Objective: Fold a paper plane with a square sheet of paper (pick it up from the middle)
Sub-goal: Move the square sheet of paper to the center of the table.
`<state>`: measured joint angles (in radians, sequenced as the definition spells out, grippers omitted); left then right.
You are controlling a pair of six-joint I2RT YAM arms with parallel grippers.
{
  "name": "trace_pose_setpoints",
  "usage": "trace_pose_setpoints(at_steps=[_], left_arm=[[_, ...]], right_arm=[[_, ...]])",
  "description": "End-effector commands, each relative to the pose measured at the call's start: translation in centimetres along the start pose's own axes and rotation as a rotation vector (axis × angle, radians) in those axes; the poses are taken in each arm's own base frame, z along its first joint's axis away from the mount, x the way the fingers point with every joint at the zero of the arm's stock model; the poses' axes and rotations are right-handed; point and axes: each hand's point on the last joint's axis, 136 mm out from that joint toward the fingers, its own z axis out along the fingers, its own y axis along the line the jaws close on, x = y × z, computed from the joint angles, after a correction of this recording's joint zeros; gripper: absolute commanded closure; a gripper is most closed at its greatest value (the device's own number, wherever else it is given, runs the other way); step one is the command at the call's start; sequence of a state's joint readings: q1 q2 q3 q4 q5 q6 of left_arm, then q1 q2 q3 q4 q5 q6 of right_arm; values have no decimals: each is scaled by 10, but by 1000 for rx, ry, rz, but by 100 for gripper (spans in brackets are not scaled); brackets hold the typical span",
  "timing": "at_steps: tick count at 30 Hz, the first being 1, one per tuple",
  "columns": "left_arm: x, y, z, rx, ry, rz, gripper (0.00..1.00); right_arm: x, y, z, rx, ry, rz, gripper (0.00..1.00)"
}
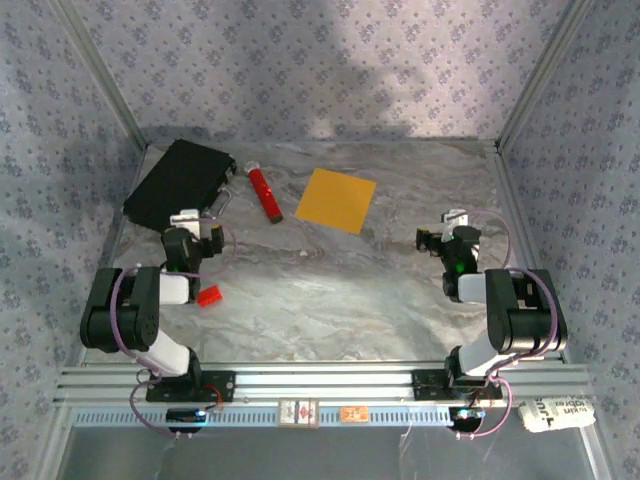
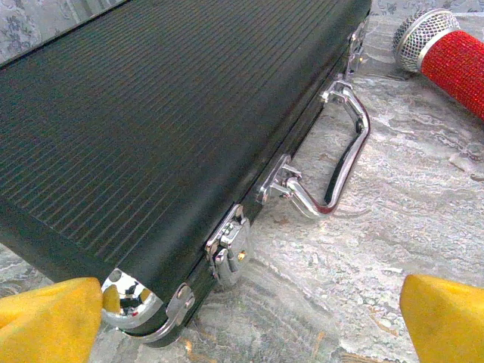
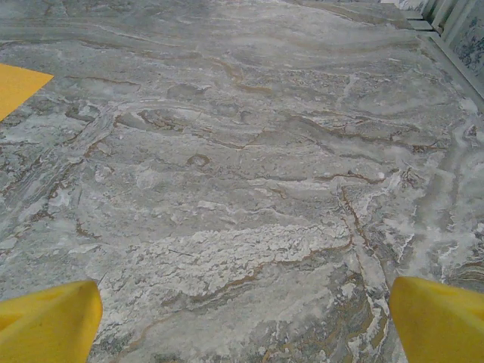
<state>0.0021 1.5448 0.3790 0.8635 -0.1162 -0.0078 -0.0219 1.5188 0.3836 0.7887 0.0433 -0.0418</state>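
The square sheet of paper (image 1: 335,200) lies flat and unfolded on the marble table, orange-yellow, at the back centre; one corner of the sheet (image 3: 19,85) pokes into the right wrist view at the left edge. My left gripper (image 1: 195,222) hangs open at the left, near the black case, well left of the sheet. In its wrist view the yellow fingertips (image 2: 49,321) stand wide apart with nothing between them. On the other side my right gripper (image 1: 447,228) is open over bare marble, to the right of the sheet, its fingertips (image 3: 439,318) far apart and empty.
A black case (image 1: 180,182) with chrome latches and handle (image 2: 344,151) lies at the back left. A red cylinder (image 1: 265,193) with a silver mesh end (image 2: 423,38) lies between case and sheet. A small red block (image 1: 209,296) sits by the left arm. Metal frame posts edge the table.
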Motion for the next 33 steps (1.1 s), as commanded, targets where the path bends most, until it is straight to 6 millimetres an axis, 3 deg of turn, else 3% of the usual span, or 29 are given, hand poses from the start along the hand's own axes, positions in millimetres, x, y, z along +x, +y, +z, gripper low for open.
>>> trace_pose_setpoints(at_steps=[1,33], left_arm=[[-8,-12,2,66,-9,2,0],[-8,-15,-3,104,-31,-3,0]], right_arm=[[-8,-2,2,-1,-12,16,1],[-8,-1,2,-6,-15,15,1]])
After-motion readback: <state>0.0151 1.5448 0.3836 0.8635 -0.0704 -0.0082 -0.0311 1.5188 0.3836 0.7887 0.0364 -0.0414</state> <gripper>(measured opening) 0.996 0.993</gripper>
